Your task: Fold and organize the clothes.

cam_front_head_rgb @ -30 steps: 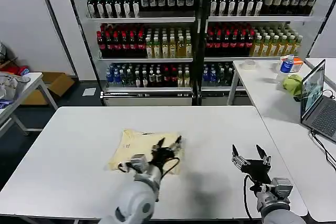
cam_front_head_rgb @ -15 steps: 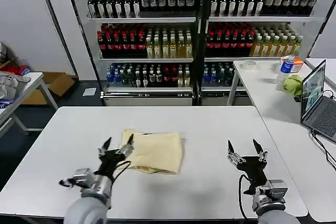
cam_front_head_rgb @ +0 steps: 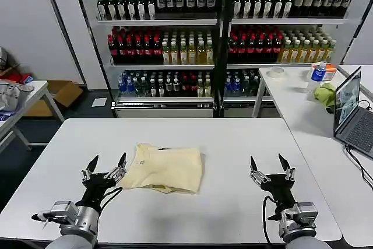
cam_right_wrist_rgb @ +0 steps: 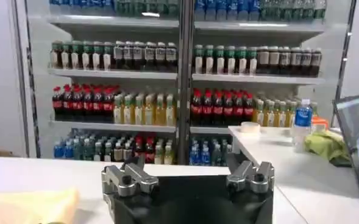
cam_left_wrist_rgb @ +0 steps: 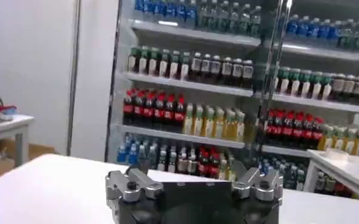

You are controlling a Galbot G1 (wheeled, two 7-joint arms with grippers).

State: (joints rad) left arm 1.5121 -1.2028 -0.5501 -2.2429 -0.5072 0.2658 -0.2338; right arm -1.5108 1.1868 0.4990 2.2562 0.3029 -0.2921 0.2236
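Table: white table [cam_front_head_rgb: 233, 138] spanning the foreground of the head view, with both arms raised above its near edge.
Shelving: glass-fronted shelves [cam_front_head_rgb: 215, 33] of bottled drinks behind the table; the wrist views face them head-on.
Clothes: pale yellow garment [cam_front_head_rgb: 166, 168] folded into a rough rectangle, lying flat on the table left of centre, nearer the left arm than the right.
Left gripper: left gripper [cam_front_head_rgb: 105, 167] held above the table just beside the garment's left edge, fingers spread wide, empty, touching nothing.
Right gripper: right gripper [cam_front_head_rgb: 268, 167] held above the table well apart from the garment, fingers likewise spread wide and empty.
Right wrist view: a corner of the yellow garment [cam_right_wrist_rgb: 30, 206] on the table, plus a side table [cam_right_wrist_rgb: 301, 176] carrying a laptop [cam_right_wrist_rgb: 357, 143] and a green bundle [cam_right_wrist_rgb: 325, 145].
Left wrist view: shelves and bare tabletop.
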